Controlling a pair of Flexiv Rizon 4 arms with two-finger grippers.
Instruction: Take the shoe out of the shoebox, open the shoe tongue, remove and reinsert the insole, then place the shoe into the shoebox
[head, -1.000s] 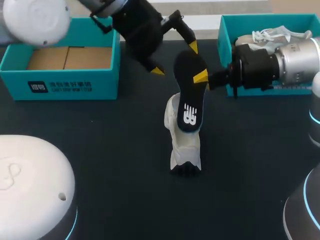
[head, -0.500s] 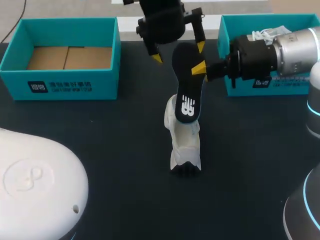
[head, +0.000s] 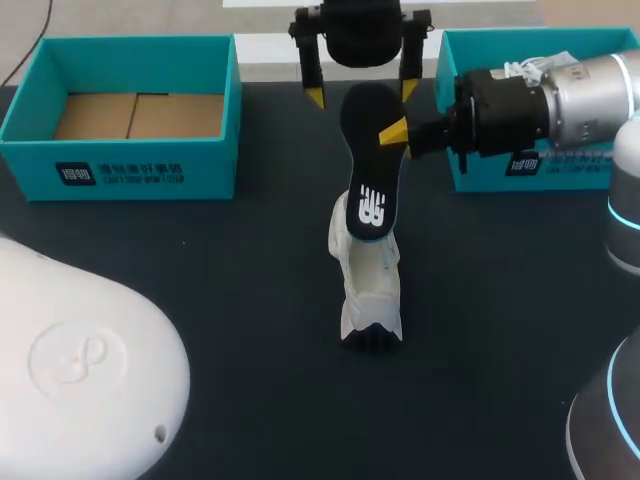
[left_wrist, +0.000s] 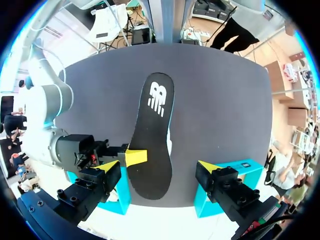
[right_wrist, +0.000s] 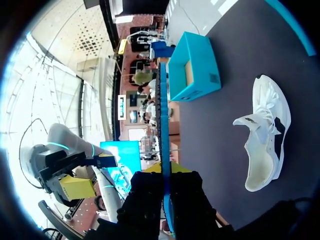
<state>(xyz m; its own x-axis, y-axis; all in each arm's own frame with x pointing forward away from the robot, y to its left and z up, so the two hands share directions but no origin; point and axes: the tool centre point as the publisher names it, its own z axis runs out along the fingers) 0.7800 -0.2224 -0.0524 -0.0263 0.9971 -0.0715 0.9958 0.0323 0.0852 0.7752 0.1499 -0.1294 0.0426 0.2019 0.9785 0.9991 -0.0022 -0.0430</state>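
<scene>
In the head view, the insole (head: 370, 165) stands in front of the shoe (head: 368, 290) and hides its upper end from you. At upper right, the right arm (head: 560, 100) covers most of the second shoe (head: 530, 68). The top edge cuts off the left arm (head: 362, 25). A blurred white housing (head: 80, 370) masks the table (head: 250, 300) at lower left. In the right wrist view you get the insole (right_wrist: 164, 125) edge-on only.

Your right arm (head: 590, 95) is a silver cylinder with a black wrist and a cyan light ring; the left gripper (left_wrist: 159, 167) has black, screw-studded fingers tipped bright yellow.
</scene>
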